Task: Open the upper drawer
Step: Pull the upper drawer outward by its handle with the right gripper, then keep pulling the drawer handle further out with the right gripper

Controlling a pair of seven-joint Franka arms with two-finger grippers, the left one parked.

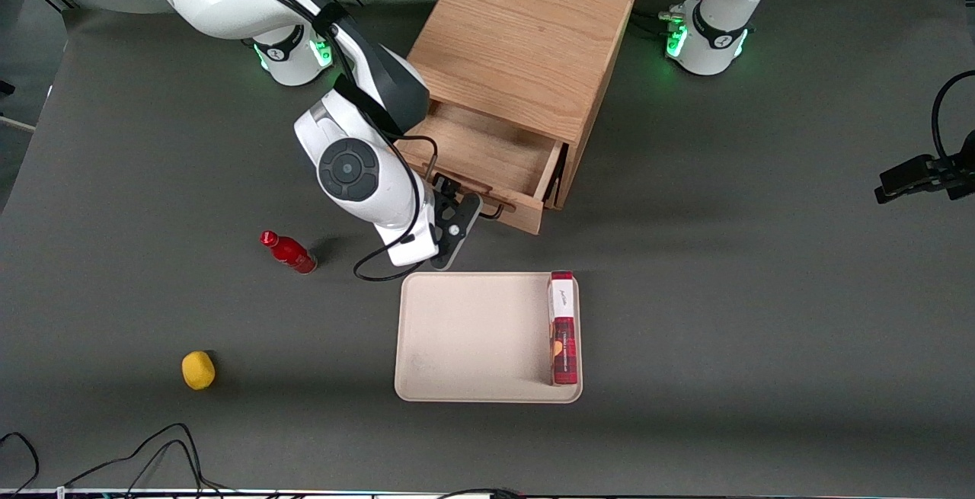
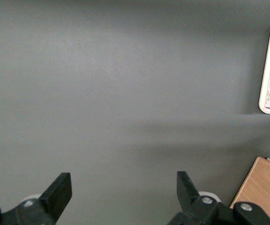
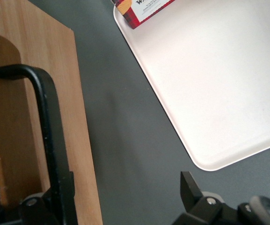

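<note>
The upper drawer (image 1: 487,152) of the light oak cabinet (image 1: 525,42) stands pulled partway out, and its wooden inside is bare. Its black wire handle (image 1: 497,213) runs along the drawer front (image 3: 55,93); the bar (image 3: 46,131) shows close up in the right wrist view. My right gripper (image 1: 457,213) is at that front, on the side nearer the front camera. The gripper (image 3: 125,185) is open. One finger (image 3: 67,192) lies against the handle bar and the front's edge, while the second finger (image 3: 188,187) hangs over the grey mat. Nothing is clamped between them.
A beige tray (image 1: 472,331) lies just nearer the front camera than the drawer, with a red box (image 1: 563,331) standing along one edge. A red bottle (image 1: 288,251) and a yellow object (image 1: 198,369) lie toward the working arm's end. Cables run along the table's front edge.
</note>
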